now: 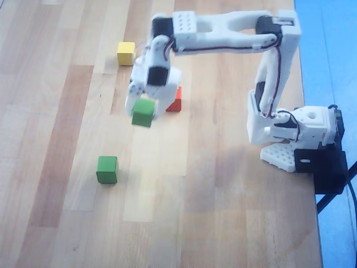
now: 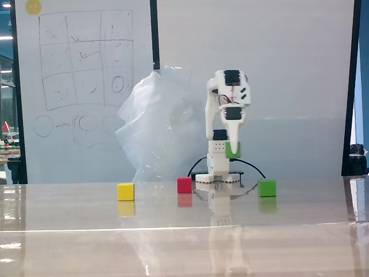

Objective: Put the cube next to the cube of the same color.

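Held cube (image 1: 143, 112): small, green, plain-faced, clamped between the fingers of the gripper (image 1: 140, 110) and lifted clear of the table (image 1: 67, 223) (the fixed view shows air beneath it (image 2: 232, 151)). Cubes, four in all: two green, the second (image 1: 107, 169) lying well apart; one red (image 1: 175, 101); one yellow (image 1: 126, 53).

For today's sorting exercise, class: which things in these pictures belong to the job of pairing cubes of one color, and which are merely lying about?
Part of the job:
- hand, shut on the lifted green cube
- green cube on the table

Just lying about:
- red cube
- yellow cube
- whiteboard
- plastic sheet
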Available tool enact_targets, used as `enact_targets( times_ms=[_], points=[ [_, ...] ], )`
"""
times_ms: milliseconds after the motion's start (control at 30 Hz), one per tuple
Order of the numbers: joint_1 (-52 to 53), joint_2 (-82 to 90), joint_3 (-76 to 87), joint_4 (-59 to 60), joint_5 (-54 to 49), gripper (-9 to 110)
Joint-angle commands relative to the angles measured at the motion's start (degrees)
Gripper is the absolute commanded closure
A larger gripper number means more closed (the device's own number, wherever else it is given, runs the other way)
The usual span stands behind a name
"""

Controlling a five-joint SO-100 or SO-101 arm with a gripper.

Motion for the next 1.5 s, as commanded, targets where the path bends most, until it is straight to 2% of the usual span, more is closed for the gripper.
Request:
enact_targets(
  times_ms=[0,267,533,900,1233,1467],
  points=[
    [-3.6,-1.5,-8.9,-0.7,1.1,102],
    [-5.7,-8.5,-9.1,-7.8,0.4,102],
    [-5.2,-12.0,-9.8,-12.2,-6.4,102],
    [-3.8,-16.7,-10.0,-17.8,-7.1,102],
    [0.8,-17.1,-10.0,-15.7,-7.3,102],
    [0.7,-18.5,-10.0,-19.3,-7.3,102]
  ],
)
